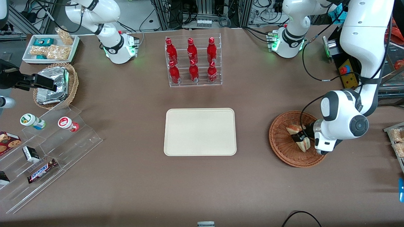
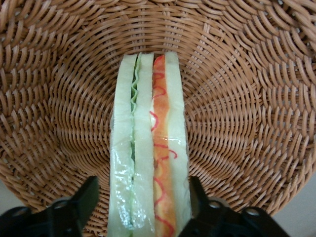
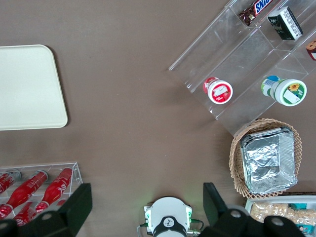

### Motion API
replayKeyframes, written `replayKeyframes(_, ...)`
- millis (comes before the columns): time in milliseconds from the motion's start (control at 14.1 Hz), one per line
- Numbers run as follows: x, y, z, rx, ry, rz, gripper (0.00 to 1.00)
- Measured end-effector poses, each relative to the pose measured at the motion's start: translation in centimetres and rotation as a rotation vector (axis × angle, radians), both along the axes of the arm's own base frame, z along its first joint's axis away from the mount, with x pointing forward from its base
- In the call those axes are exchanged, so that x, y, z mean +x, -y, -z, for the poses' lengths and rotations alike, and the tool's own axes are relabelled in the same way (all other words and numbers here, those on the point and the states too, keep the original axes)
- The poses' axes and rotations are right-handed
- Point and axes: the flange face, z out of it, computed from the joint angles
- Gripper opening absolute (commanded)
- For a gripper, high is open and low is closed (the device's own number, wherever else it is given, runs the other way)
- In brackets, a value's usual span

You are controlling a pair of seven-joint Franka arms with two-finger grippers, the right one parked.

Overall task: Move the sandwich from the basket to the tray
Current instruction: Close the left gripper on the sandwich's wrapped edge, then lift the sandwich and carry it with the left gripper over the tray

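The sandwich (image 1: 294, 128) is a pale bread wedge with green and red-orange filling, lying in the reddish-brown wicker basket (image 1: 281, 145) toward the working arm's end of the table. My left gripper (image 1: 299, 138) is down in the basket, open, with one finger on each side of the sandwich. In the left wrist view the sandwich (image 2: 148, 123) runs lengthwise between the fingers (image 2: 89, 190) over the basket weave (image 2: 237, 98), with a gap showing at one finger. The gripper (image 2: 143, 183) straddles its middle. The cream tray (image 1: 200, 131) lies bare at the table's middle; it also shows in the right wrist view (image 3: 24, 89).
A clear rack of red bottles (image 1: 193, 61) stands farther from the front camera than the tray. Toward the parked arm's end are a tan basket with foil packets (image 1: 55, 85), a white snack tray (image 1: 50, 47) and a clear stepped shelf with snacks (image 1: 47, 148).
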Motion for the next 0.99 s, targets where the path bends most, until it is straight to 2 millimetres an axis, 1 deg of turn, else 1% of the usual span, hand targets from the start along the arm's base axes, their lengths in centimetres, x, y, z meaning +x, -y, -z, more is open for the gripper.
replayKeyframes(71,0.0,0.0,0.0,0.000,0.001,0.000,0.15)
replayKeyframes(212,0.1,0.0,-0.1,0.000,0.003,0.000,0.14)
replayKeyframes(354,0.4,0.0,-0.8,0.000,0.016,0.001,0.14)
replayKeyframes(496,0.8,0.2,-2.7,0.000,0.039,0.007,0.14)
replayKeyframes(566,0.9,0.6,-4.3,0.000,0.054,0.017,0.15)
replayKeyframes(637,0.9,1.5,-5.9,-0.001,0.072,0.037,0.15)
replayKeyframes(708,0.7,3.2,-7.5,-0.003,0.088,0.072,0.15)
replayKeyframes(779,0.3,6.3,-8.7,-0.005,0.105,0.125,0.15)
replayKeyframes(850,-0.3,10.3,-9.7,-0.009,0.120,0.189,0.14)
replayKeyframes(991,-2.5,18.7,-10.6,-0.019,0.137,0.314,0.14)
